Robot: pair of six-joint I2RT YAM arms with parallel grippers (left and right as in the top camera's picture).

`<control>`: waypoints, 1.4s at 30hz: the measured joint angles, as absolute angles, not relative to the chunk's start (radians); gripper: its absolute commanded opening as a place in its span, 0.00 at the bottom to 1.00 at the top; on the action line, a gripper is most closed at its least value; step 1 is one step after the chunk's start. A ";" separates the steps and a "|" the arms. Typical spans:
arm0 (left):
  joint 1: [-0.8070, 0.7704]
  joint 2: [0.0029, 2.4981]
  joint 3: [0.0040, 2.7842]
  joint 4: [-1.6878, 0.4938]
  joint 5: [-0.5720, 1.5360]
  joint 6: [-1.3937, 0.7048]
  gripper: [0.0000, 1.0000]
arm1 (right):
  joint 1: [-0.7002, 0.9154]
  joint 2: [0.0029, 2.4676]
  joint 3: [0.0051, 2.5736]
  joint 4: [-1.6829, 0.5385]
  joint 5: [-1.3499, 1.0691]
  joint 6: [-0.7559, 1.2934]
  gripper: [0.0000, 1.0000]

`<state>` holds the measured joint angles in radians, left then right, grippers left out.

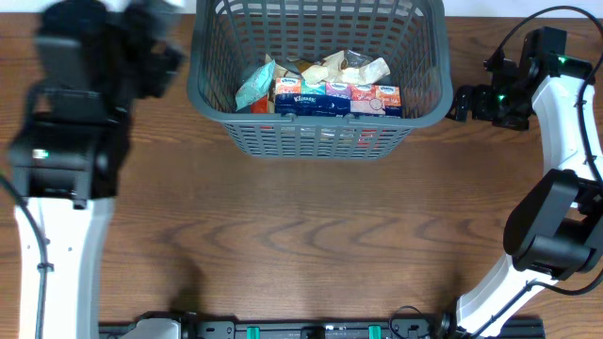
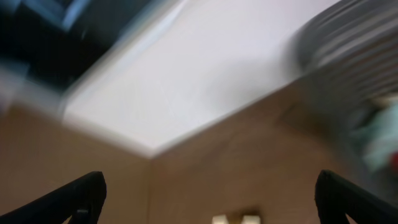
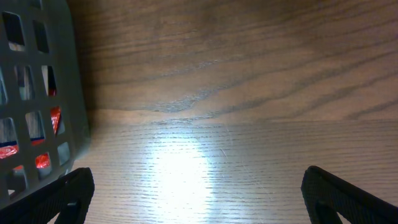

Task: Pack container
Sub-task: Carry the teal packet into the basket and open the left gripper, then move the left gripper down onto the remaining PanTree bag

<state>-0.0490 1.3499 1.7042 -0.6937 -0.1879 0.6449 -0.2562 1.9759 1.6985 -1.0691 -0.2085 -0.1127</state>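
Although the left wrist view is smeared by blur, the left gripper [image 2: 214,202] shows its two dark fingers spread wide with nothing between them, above the brown wooden counter [image 1: 311,235] near the far left corner. Toward the far right edge, the right gripper [image 3: 202,202] is likewise spread wide and holds nothing, just beside the right wall of the container [image 1: 283,139]. That grey slotted container sits at the middle of the far edge, holding a row of Kleenex packets [image 1: 334,99], a teal packet [image 1: 254,87] and crinkled clear wrappers [image 1: 347,68] behind them.
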 measured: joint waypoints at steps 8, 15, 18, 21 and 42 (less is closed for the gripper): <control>0.372 1.463 1.704 -0.836 -0.070 0.488 0.99 | -0.254 1.976 1.699 -1.069 -0.208 -0.113 0.99; 0.540 1.631 1.704 -0.886 0.065 0.465 0.99 | -0.252 1.976 1.699 -1.074 -0.208 -0.113 0.99; 0.547 1.694 1.704 -0.888 0.084 0.464 0.99 | -0.252 1.976 1.699 -1.077 -0.208 -0.113 0.99; 0.539 1.753 1.704 -0.894 0.098 0.463 0.99 | -0.252 1.976 1.699 -1.077 -0.208 -0.113 0.99; 0.516 1.960 1.539 -0.882 0.062 0.463 0.99 | -0.252 1.976 1.699 -1.005 -0.208 -0.110 0.99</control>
